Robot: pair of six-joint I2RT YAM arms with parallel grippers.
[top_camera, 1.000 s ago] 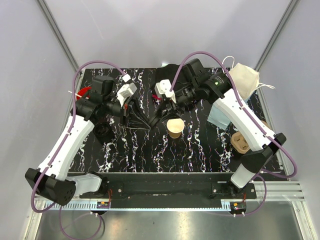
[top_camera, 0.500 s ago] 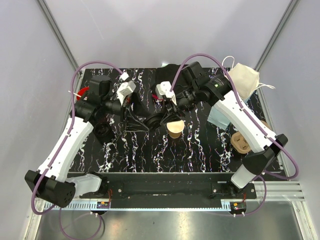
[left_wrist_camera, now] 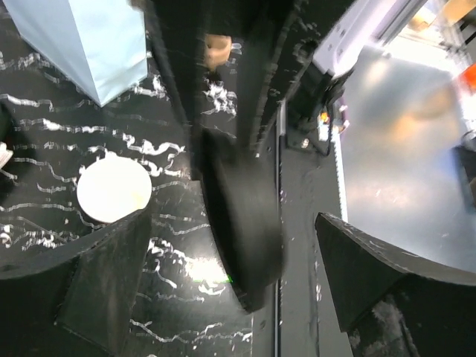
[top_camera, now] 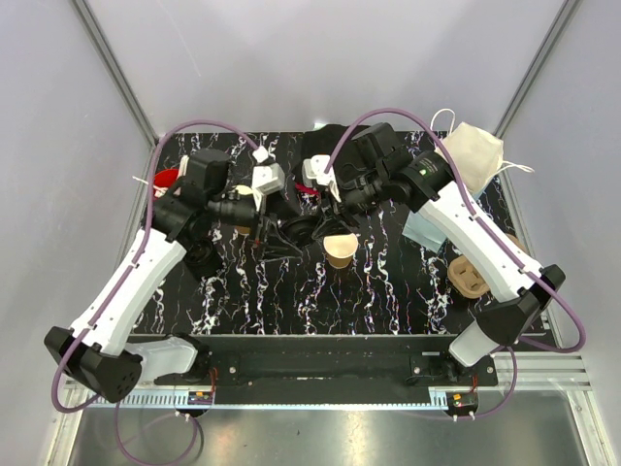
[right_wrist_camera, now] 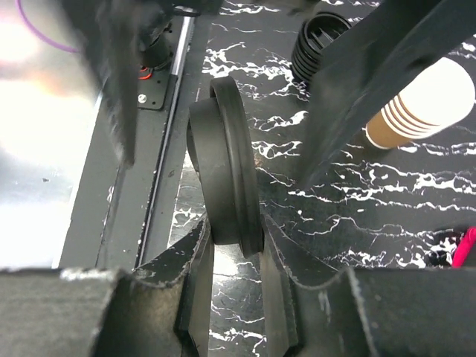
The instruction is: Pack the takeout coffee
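Note:
The takeout coffee's tan paper cup (top_camera: pixel 340 249) stands upright mid-table, its cream inside uncovered; the left wrist view shows its pale mouth (left_wrist_camera: pixel 113 192). Its round black lid (right_wrist_camera: pixel 227 186) is held on edge just left of the cup, with my right gripper (right_wrist_camera: pixel 234 234) shut on its rim. In the top view the lid (top_camera: pixel 303 233) hangs between both grippers. My left gripper (left_wrist_camera: pixel 234 223) is open, its fingers standing wide on either side of the lid (left_wrist_camera: pixel 242 223) without touching it. From above, the left gripper (top_camera: pixel 283 225) faces the right gripper (top_camera: pixel 320 225).
A nested stack of tan cups (right_wrist_camera: pixel 424 104) and a stack of black lids (right_wrist_camera: pixel 320 44) lie beyond the lid. A light blue bag (top_camera: pixel 425 228), a cardboard carrier (top_camera: pixel 469 275) and a cream bag (top_camera: pixel 473 155) sit at the right. The red cup (top_camera: pixel 167 180) is far left.
My left gripper has opened and let go of the black lid. The right gripper closed on the lid and now holds it alone beside the cup.

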